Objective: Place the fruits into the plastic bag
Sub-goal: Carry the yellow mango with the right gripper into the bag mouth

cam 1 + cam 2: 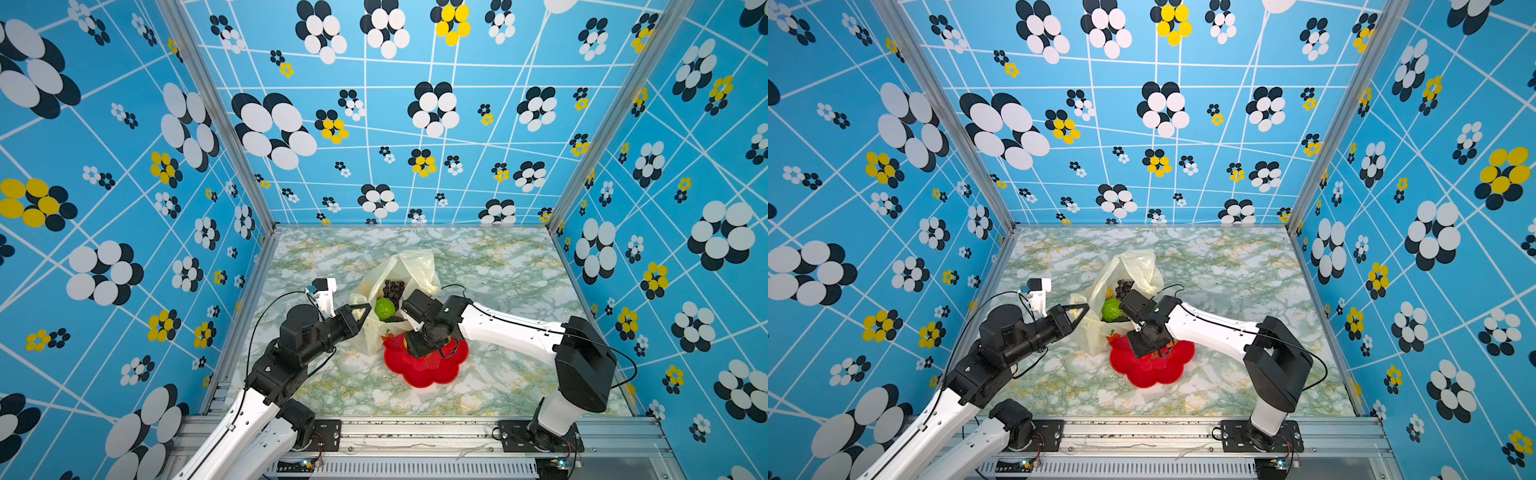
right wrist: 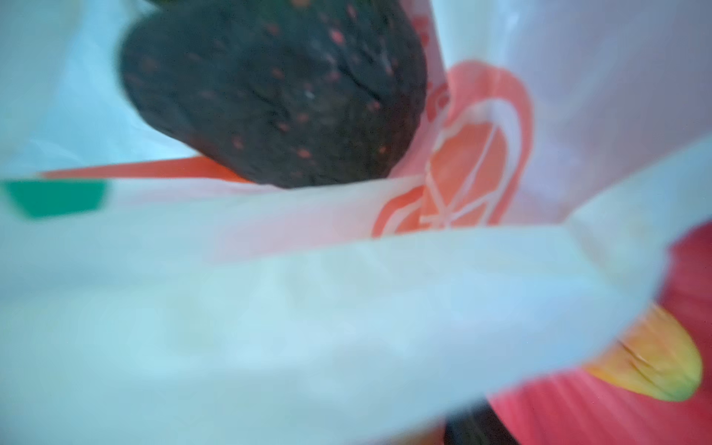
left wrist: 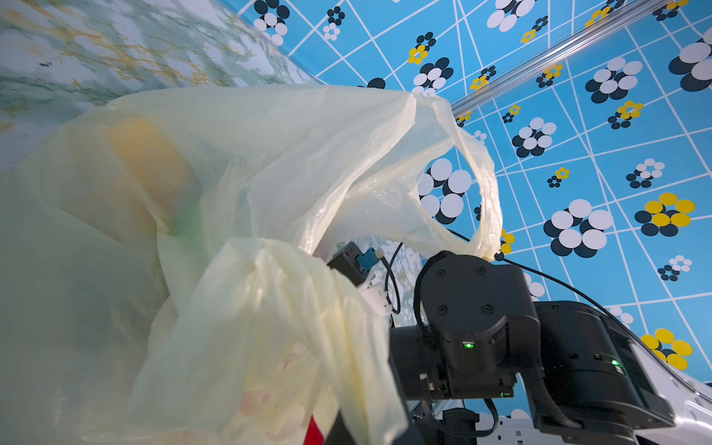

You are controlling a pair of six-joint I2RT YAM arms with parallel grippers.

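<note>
Mid-table, L gripper (image 1: 365,311) pinching plastic bag (image 1: 415,266) rim, R gripper (image 1: 406,332) can't tell, print (image 2: 462,162) unreadable

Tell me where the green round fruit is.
In both top views the green round fruit sits in the open mouth of the plastic bag, mid-table, between the grape bunch and the red plate.

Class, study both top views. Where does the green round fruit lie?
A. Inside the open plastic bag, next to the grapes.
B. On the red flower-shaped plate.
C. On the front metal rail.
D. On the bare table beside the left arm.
A: in both top views the green round fruit sits in the open mouth of the plastic bag, beside the grape bunch.
</note>
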